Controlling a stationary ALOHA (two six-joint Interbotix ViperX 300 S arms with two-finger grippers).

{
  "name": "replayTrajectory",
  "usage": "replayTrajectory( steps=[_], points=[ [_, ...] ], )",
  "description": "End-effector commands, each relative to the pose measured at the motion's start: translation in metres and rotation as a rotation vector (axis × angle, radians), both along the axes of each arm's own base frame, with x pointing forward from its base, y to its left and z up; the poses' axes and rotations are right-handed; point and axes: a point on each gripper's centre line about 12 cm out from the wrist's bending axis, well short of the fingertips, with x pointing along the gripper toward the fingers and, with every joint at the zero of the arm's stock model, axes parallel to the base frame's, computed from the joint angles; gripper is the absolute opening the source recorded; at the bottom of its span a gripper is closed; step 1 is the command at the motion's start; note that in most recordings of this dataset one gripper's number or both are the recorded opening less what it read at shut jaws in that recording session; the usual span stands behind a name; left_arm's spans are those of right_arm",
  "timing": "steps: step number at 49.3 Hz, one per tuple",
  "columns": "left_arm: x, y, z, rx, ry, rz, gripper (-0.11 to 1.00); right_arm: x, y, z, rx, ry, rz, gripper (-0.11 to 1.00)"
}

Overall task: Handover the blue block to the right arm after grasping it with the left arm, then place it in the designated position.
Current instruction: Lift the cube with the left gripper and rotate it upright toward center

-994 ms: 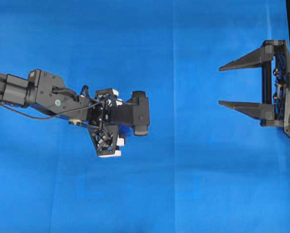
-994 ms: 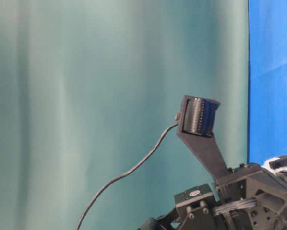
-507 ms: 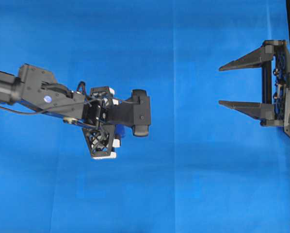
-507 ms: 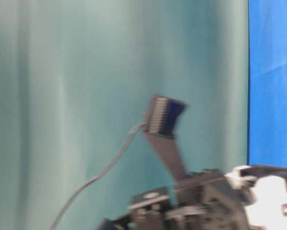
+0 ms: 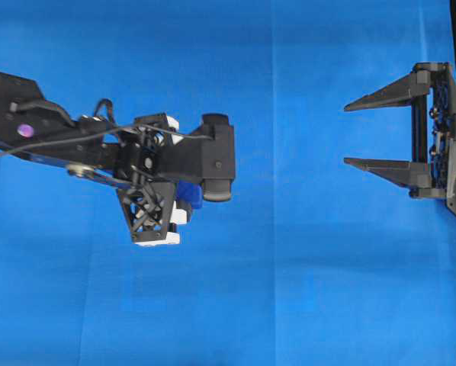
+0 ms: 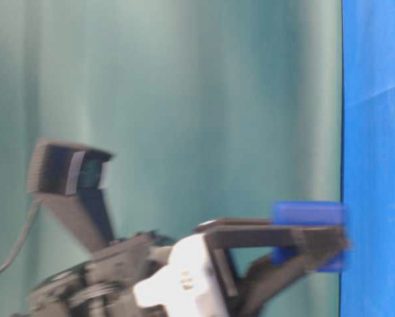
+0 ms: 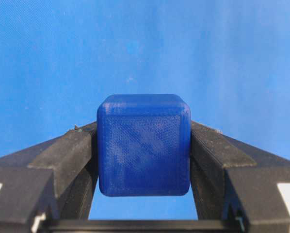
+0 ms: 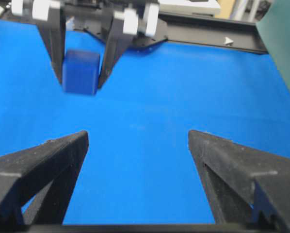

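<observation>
The left tool (image 7: pixel 144 160) pinches the blue block (image 7: pixel 144 144) by two opposite flat sides, lifted clear of the surface toward its left edge. It looks rigid, light plastic (faintly ridged). The right tool (image 5: pixel 348 134) gapes wide, holding nothing.

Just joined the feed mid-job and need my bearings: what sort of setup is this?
Likely a lab tabletop robot bench: bright blue cloth over the work surface, a teal backdrop curtain, and two black arms, the left tool gripping a blue block, the right tool open.
</observation>
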Motion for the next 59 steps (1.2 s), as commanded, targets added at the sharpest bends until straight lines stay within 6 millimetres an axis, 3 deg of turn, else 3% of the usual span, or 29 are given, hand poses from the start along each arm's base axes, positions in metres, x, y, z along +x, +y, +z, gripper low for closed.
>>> replayTrajectory(
  steps=[1,14,59],
  points=[
    [-0.020,0.001,0.073,-0.017,-0.176,-0.005,0.46,0.002,-0.001,0.006,0.002,-0.020,-0.003,0.97],
    [-0.033,0.003,0.095,-0.012,-0.185,-0.005,0.46,0.002,-0.001,0.006,0.002,-0.022,-0.003,0.97],
    [-0.033,0.003,0.094,-0.012,-0.181,-0.003,0.46,0.002,-0.001,0.006,0.002,-0.018,-0.003,0.97]
  ],
)
